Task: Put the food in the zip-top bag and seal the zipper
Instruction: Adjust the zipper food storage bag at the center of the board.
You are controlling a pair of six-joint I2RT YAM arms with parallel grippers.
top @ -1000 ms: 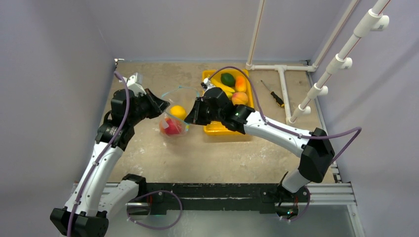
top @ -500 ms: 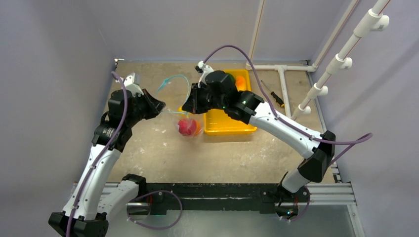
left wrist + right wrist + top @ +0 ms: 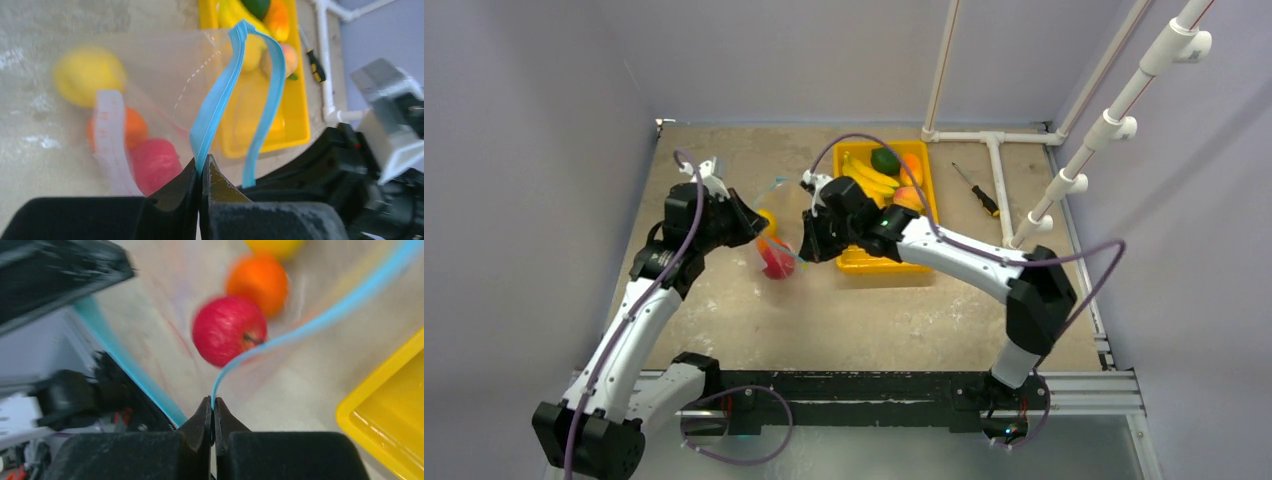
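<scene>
The clear zip-top bag (image 3: 776, 248) hangs between my two grippers, its mouth spread open. Inside lie some of the food: a red apple (image 3: 229, 337), an orange (image 3: 257, 282) and a yellow lemon (image 3: 87, 72). My left gripper (image 3: 201, 167) is shut on one side of the teal-blue zipper (image 3: 220, 95). My right gripper (image 3: 213, 405) is shut on the opposite zipper strip (image 3: 310, 325). In the top view, the left gripper (image 3: 759, 225) holds the bag's left side and the right gripper (image 3: 804, 242) its right. Bananas (image 3: 864, 175), an avocado (image 3: 885, 160), a mango (image 3: 911, 167) and a peach (image 3: 907, 197) lie in the tray.
The yellow tray (image 3: 864, 268) sits just right of the bag, under my right arm. A screwdriver (image 3: 976, 190) lies right of the tray. A white pipe frame (image 3: 999, 190) stands at the back right. Grey walls enclose the table.
My right gripper closed on the zipper strip. The bag swung right and up, then came back left and lower between the grippers. The left gripper kept its hold.
</scene>
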